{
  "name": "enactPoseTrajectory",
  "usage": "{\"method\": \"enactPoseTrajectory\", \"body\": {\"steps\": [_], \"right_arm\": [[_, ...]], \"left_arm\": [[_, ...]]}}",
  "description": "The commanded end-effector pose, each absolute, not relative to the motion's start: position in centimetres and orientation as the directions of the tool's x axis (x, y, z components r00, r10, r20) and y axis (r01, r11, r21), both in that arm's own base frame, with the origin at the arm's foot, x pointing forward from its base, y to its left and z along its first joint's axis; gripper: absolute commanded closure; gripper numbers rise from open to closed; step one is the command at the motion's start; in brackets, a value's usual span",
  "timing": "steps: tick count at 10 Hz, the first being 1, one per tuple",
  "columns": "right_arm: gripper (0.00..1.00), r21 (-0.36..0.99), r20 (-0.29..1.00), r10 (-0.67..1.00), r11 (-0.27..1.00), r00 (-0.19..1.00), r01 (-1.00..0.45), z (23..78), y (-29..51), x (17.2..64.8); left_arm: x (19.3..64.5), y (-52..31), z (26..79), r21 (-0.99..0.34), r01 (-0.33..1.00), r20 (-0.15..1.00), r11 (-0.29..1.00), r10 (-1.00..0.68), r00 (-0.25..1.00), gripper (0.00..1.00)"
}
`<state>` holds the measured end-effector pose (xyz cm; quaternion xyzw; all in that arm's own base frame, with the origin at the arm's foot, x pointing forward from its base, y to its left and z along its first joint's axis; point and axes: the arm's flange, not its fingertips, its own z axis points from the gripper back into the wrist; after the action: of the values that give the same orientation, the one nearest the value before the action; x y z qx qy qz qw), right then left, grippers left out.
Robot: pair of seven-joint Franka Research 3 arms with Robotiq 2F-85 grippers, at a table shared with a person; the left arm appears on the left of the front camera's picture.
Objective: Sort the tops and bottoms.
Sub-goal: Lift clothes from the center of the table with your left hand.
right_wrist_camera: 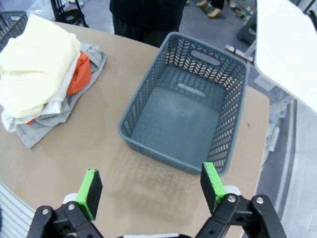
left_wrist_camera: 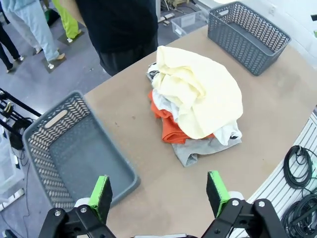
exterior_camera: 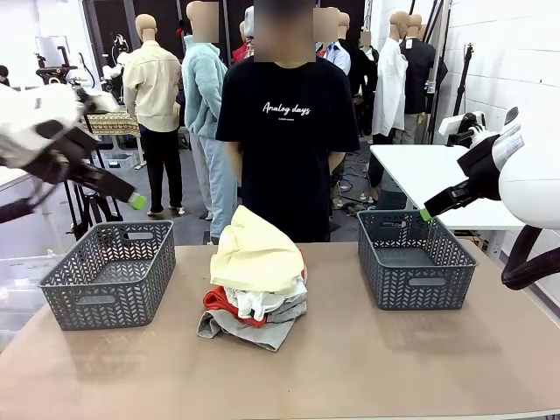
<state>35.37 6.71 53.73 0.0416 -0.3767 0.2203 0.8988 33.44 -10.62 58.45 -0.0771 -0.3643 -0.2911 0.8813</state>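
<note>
Two end effectors hover over the desk [exterior_camera: 350, 376] with nothing sorted yet: the left end effector [left_wrist_camera: 161, 196] hangs above the near edge of the left basket [exterior_camera: 105, 302], and the right end effector [right_wrist_camera: 151, 188] above the near side of the right basket [exterior_camera: 420, 293]. Both have their jaws spread wide and hold nothing. Both baskets are empty, so I judge this the opening step. One pile [exterior_camera: 258, 289] sits mid-desk between the two baskets, well apart from each. Four garments show in it: one cream top [exterior_camera: 255, 254] uppermost, one white T-shirt [exterior_camera: 262, 304] under it, one orange-red top [exterior_camera: 219, 300], and one grey garment [exterior_camera: 254, 331] at the bottom, possibly a bottom. The next move likely calls for one arm to drop onto the cream top, pinch only that layer, and carry it to a basket.
</note>
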Motion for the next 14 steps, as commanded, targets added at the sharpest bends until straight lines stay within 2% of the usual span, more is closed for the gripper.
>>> {"method": "enactPoseTrajectory", "body": {"steps": [1, 4, 5, 6, 8, 9, 11, 12, 14], "right_arm": [[0.0, -0.094, 0.696, 0.367, 0.899, 0.617, -0.428, 53.6, 6.6, 35.5], [0.0, -0.094, 0.696, 0.367, 0.899, 0.617, -0.428, 53.6, 6.6, 35.5], [0.0, -0.094, 0.696, 0.367, 0.899, 0.617, -0.428, 53.6, 6.6, 35.5], [0.0, -0.094, 0.696, 0.367, 0.899, 0.617, -0.428, 53.6, 6.6, 35.5], [0.0, -0.094, 0.696, 0.367, 0.899, 0.617, -0.428, 53.6, 6.6, 35.5], [0.0, -0.094, 0.696, 0.367, 0.899, 0.617, -0.428, 53.6, 6.6, 35.5], [0.0, -0.094, 0.696, 0.367, 0.899, 0.617, -0.428, 53.6, 6.6, 35.5], [0.0, -0.094, 0.696, 0.367, 0.899, 0.617, -0.428, 53.6, 6.6, 35.5], [0.0, -0.094, 0.696, 0.367, 0.899, 0.617, -0.428, 53.6, 6.6, 35.5]], "left_arm": [[39.1, -18.0, 57.8, 0.099, 0.567, 0.641, 0.818, -0.488, 0.593, 0.0], [40.7, -24.7, 56.4, 0.102, 0.615, 0.599, 0.782, -0.541, 0.59, 0.0], [40.3, -22.8, 55.9, 0.142, 0.607, 0.566, 0.782, -0.568, 0.598, 0.0], [39.9, -24.7, 55.4, 0.081, 0.625, 0.612, 0.777, -0.534, 0.584, 0.0], [40.7, -25.2, 55.1, 0.097, 0.629, 0.594, 0.771, -0.552, 0.585, 0.0], [39.3, -24.6, 55.4, 0.173, 0.58, 0.572, 0.796, -0.561, 0.599, 0.0], [42.2, -28.4, 57.1, 0.237, 0.484, 0.615, 0.843, -0.516, 0.597, 0.0], [43.6, -30.9, 56.9, 0.266, 0.455, 0.6, 0.85, -0.516, 0.611, 0.0], [45.9, -35.1, 54.8, 0.292, 0.467, 0.5, 0.834, -0.55, 0.669, 0.0]]}}
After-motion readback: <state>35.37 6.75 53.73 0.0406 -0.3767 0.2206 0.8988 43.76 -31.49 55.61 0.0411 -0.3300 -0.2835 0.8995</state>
